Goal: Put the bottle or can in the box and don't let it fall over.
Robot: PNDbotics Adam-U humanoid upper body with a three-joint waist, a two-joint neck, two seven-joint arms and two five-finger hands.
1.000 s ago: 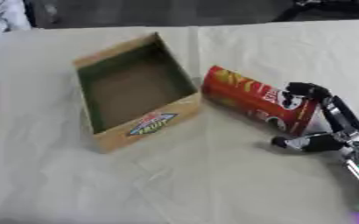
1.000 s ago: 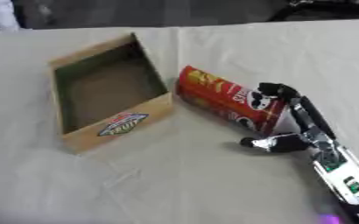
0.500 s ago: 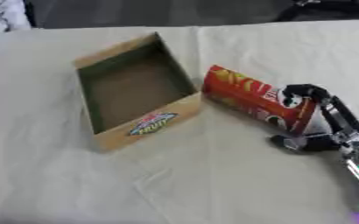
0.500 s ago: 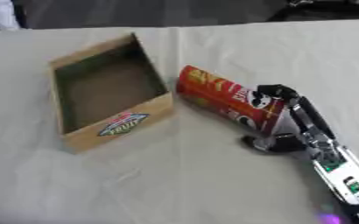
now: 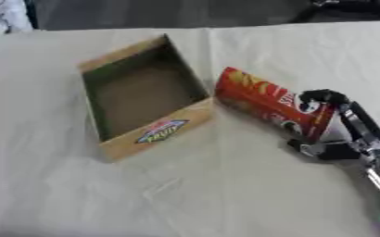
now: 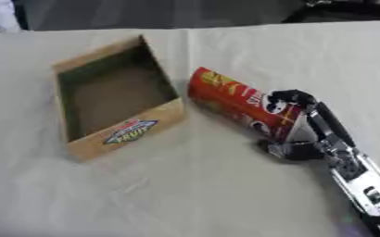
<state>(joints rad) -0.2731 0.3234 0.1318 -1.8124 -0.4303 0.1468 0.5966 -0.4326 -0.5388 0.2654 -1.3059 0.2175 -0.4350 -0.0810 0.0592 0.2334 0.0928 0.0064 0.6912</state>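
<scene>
The open brown cardboard box [image 5: 136, 106] holds nothing, while the right hand [image 6: 303, 134] has its fingers [image 6: 289, 98] clamped on the red cylindrical chip can [image 6: 240, 107] lying tilted beside it.

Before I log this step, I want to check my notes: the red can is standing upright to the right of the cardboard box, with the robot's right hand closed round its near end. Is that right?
Not quite. The red can is not upright; it lies on its side on the table. The left eye view shows this plainly. The rest holds: it is right of the cardboard box, and the right hand is closed round its near end.
</scene>
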